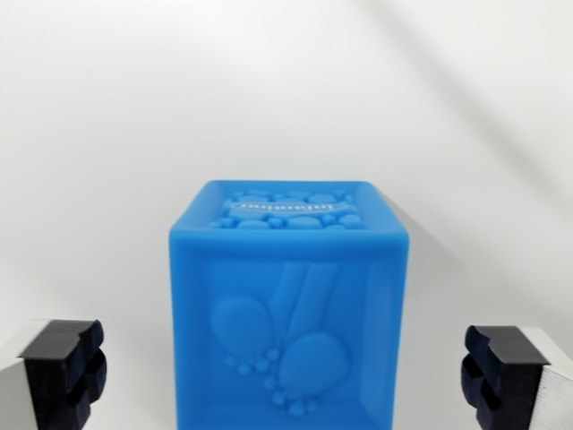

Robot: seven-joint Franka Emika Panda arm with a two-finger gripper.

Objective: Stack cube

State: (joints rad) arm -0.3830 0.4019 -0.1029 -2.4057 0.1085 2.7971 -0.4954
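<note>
A blue cube [288, 309] fills the lower centre of the frame, resting on a plain white surface [134, 134]. The fingers [61, 372] sit at the lower left and lower right corners, spread wide and holding nothing, with the cube between them but clear of both. Judging from this, the grasp is not yet made and the stacking is all still to do (no second cube shows here). The cube's top face carries raised lettering among bumps, too blurred to read.

Blue cube [288, 305] base cropped at 6 o'clock; finger pads [63, 372] clipped at 7 and 5.
</note>
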